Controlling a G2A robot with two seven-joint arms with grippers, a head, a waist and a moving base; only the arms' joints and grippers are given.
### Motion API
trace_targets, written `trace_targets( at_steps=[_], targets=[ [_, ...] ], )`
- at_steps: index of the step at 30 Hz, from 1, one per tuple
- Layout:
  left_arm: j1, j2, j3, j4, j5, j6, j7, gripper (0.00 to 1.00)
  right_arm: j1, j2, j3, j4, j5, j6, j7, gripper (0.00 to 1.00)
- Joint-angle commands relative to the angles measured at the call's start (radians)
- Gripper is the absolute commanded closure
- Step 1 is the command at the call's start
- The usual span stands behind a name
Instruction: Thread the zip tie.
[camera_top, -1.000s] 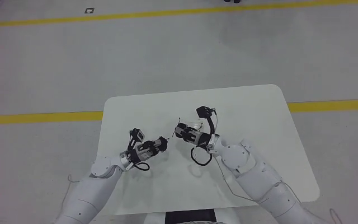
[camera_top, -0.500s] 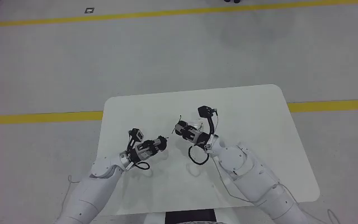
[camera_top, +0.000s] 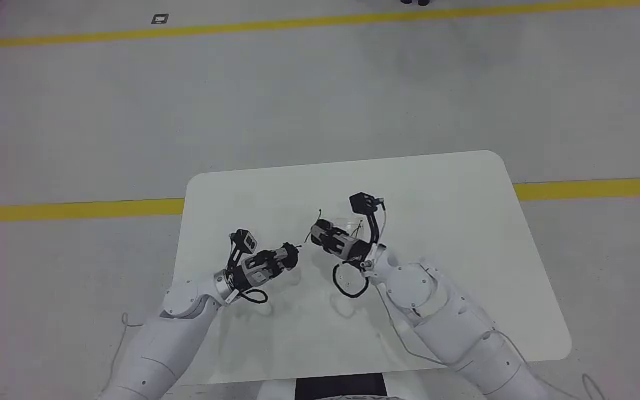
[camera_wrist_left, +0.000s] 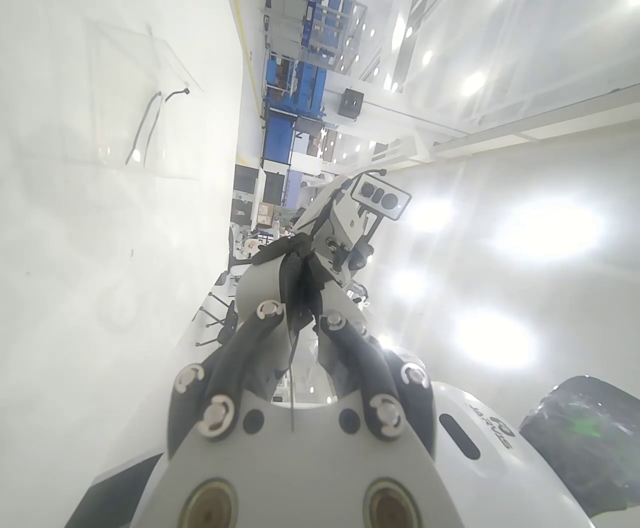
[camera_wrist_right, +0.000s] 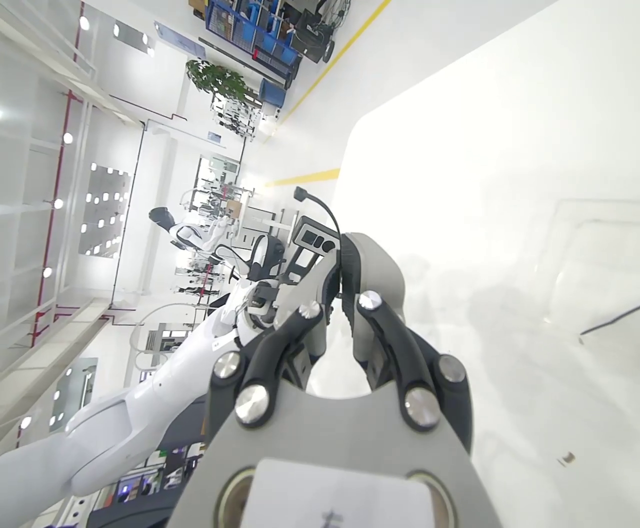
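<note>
2 grippers face each other, tips close together, over the middle of a white table. Left gripper pinches a thin black zip tie, whose tail runs back between its fingers toward the wrist. Right gripper has its fingers pressed together; whether they grip anything cannot be told. Near them on the table lies a clear plastic bag holding spare zip ties.

Robotics hall, yellow floor lines, blue storage racks
</note>
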Motion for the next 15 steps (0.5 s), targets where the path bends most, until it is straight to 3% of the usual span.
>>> trace_targets(
  at_steps=[1, 15],
  targets=[
    [0.000, 0.000, 0.000, 0.000, 0.000, 0.000, 0.000, 1.00, 0.001, -0.001, -0.001, 0.001, 0.000, 0.003, 0.000, 1.00],
    [0.000, 0.000, 0.000, 0.000, 0.000, 0.000, 0.000, 1.00, 0.000, -0.009, -0.013, -0.003, -0.007, 0.005, 0.007, 1.00]
  ],
)
